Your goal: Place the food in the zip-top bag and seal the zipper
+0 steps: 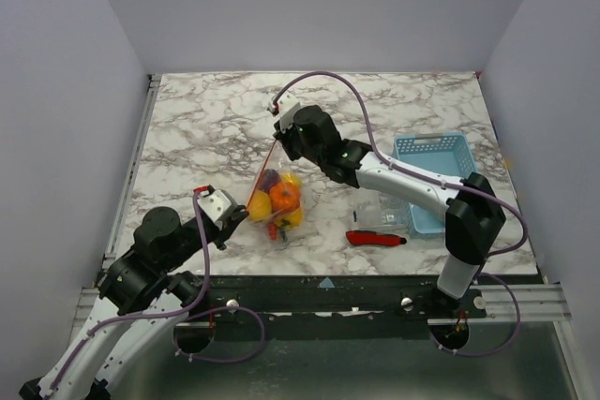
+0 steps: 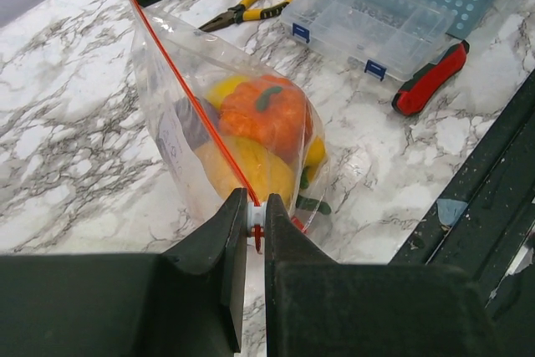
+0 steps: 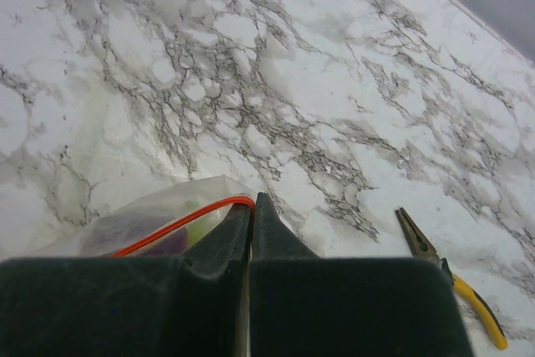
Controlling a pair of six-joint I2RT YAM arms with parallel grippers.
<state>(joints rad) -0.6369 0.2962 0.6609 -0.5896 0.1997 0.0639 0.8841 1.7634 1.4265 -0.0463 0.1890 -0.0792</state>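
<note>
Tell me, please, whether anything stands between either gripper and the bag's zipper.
Nothing visible does. The left gripper is shut on the zipper at its near end, the right gripper at its far end, and the strip runs bare between them.

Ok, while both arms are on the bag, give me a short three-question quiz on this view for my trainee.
1. True or false: the food is inside the zip-top bag.
2. Which part of the bag do the left gripper and right gripper pinch? A the zipper; B a bottom corner; C the middle of a side wall.
3. Fill in: the pliers on the table have ___ handles.
Key: 1 true; 2 A; 3 yellow.
</note>
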